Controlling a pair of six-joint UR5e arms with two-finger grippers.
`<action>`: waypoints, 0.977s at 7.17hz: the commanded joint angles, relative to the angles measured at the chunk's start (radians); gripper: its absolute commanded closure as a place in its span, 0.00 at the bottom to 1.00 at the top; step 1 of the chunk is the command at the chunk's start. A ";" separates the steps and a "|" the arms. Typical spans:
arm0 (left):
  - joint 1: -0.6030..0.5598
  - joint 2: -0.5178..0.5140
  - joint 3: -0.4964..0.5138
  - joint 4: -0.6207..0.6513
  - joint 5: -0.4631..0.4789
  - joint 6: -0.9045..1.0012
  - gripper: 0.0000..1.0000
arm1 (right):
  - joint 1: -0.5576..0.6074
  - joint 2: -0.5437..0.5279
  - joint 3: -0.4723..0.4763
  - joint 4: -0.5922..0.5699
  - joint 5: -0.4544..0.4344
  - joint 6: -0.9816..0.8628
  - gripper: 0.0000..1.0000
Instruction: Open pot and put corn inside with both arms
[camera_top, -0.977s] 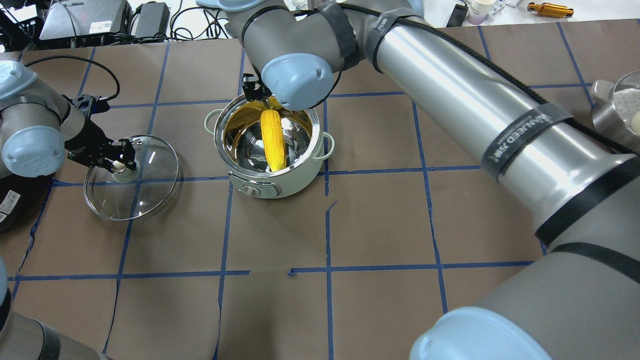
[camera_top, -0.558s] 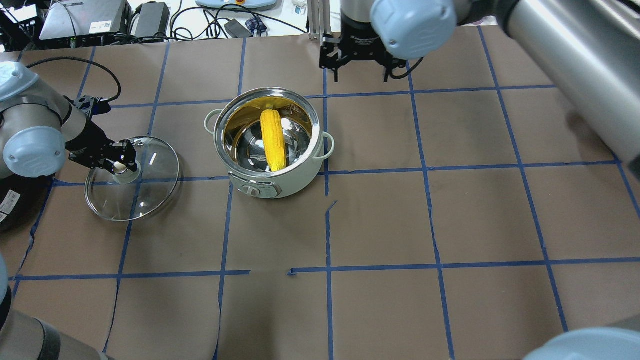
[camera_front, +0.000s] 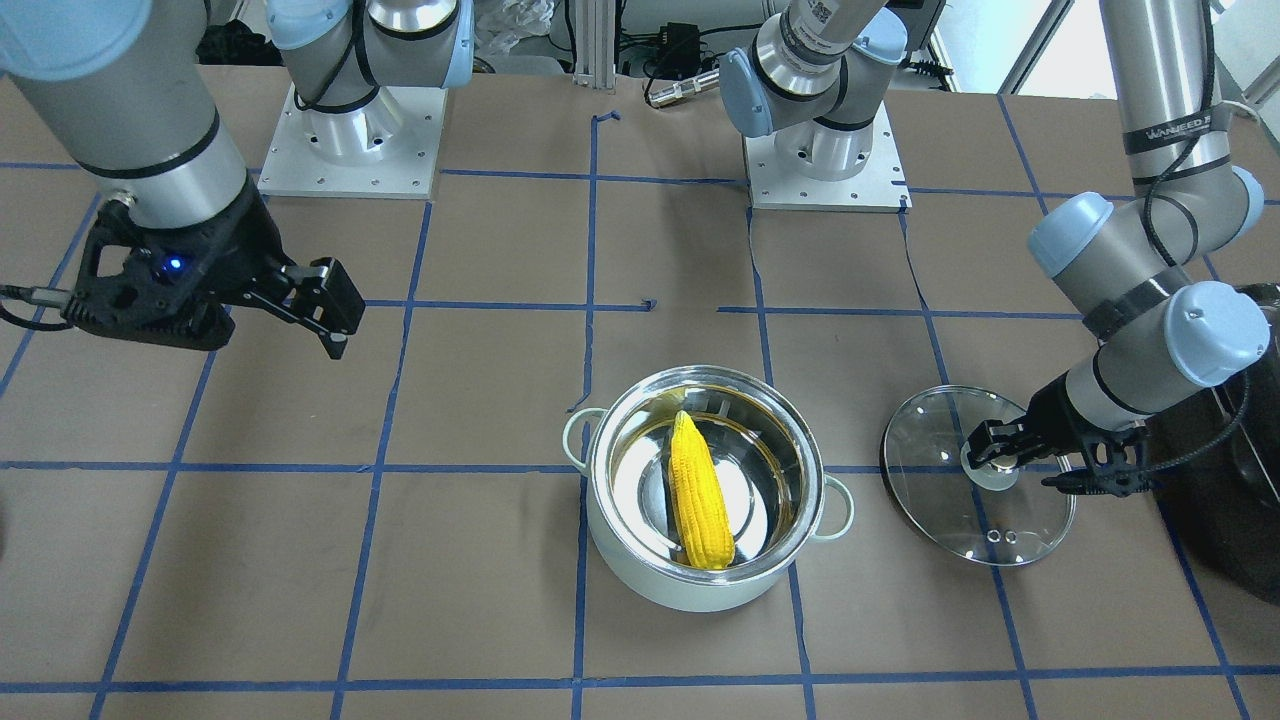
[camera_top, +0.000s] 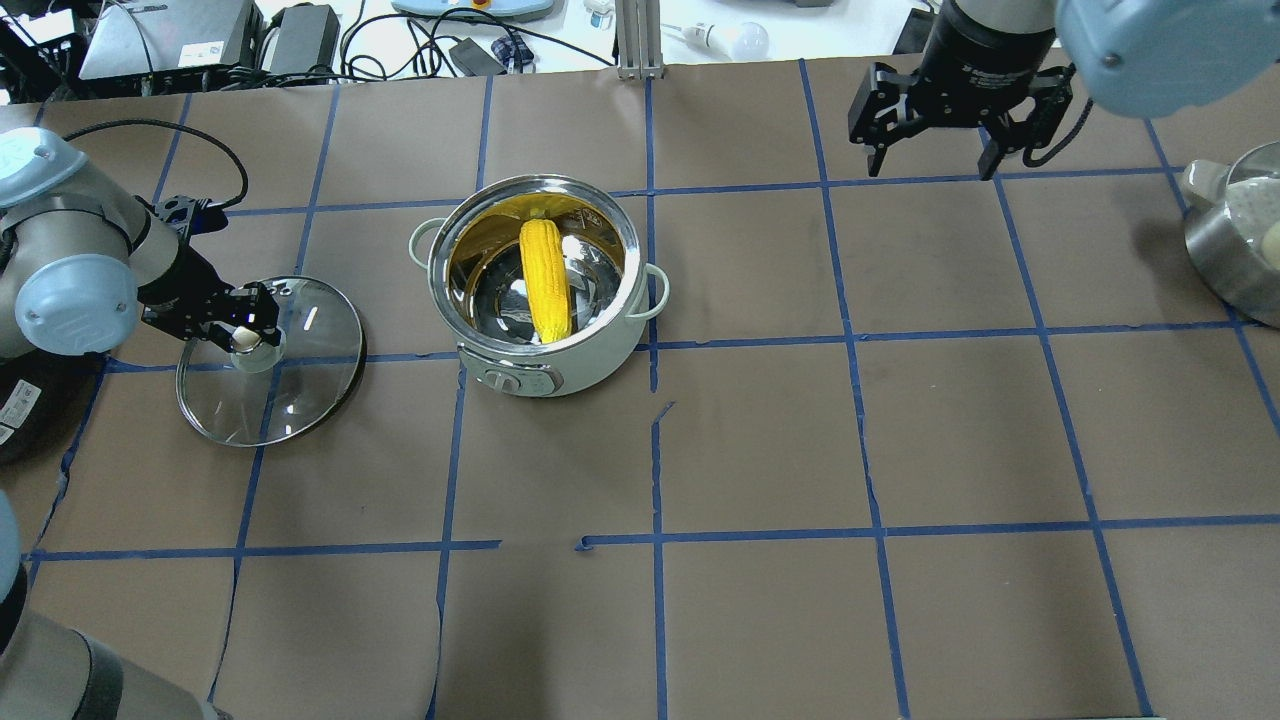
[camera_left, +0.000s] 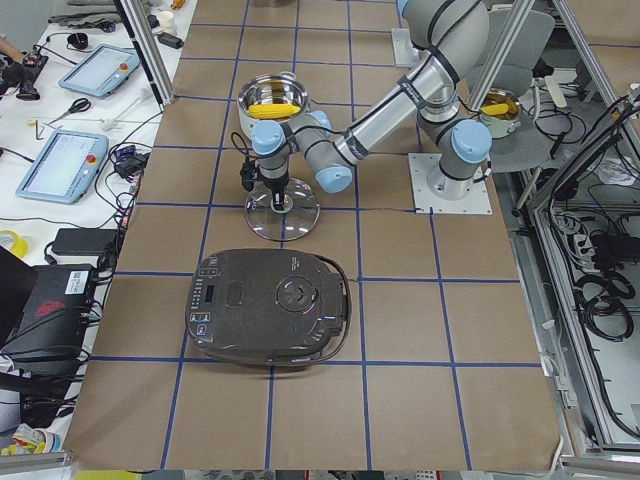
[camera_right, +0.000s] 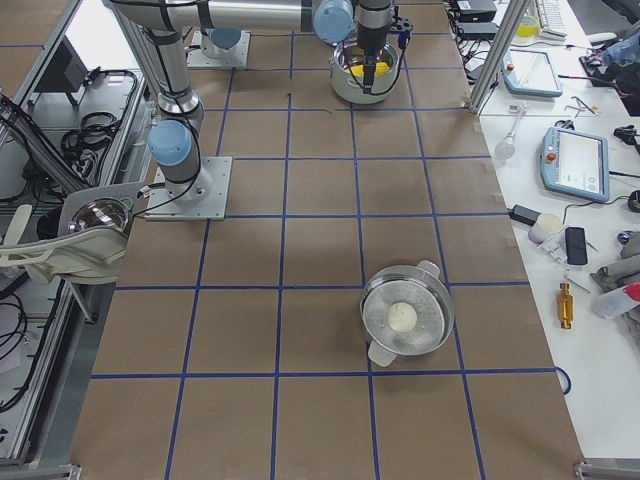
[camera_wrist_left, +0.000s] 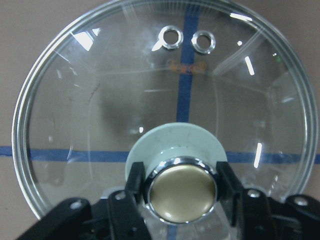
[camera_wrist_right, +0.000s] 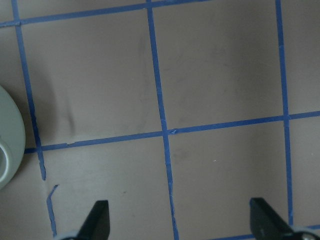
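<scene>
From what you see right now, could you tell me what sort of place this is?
Probably a robotics lab: two robot arms bolted to a table gridded with blue tape, and teach pendants beside it.

The band (camera_front: 1172, 131) on the left arm (camera_front: 1150, 60) reads "WANEED".

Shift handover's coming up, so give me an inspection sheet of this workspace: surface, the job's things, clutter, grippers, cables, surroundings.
Surface: table covered in brown paper with a blue tape grid; the tape is broken in places.
Job's things: pot open, corn lying inside; glass lid on the table beside it.
Clutter: black appliance at the robot's left end; steel steamer holding a white lump at its right end.
Grippers: left gripper opening at the lid's knob; right gripper open, empty, well away from the pot.
Cables: black cable looping at the left wrist.
Surroundings: tablets and cords on the side bench.
</scene>
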 joint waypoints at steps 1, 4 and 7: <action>-0.042 0.032 0.003 -0.005 0.005 -0.008 0.00 | -0.009 -0.100 0.063 0.062 0.013 -0.032 0.00; -0.168 0.184 0.139 -0.260 -0.004 -0.083 0.00 | -0.008 -0.113 0.061 0.096 0.013 -0.036 0.00; -0.392 0.313 0.273 -0.473 0.006 -0.347 0.00 | -0.006 -0.110 0.055 0.099 0.016 -0.038 0.00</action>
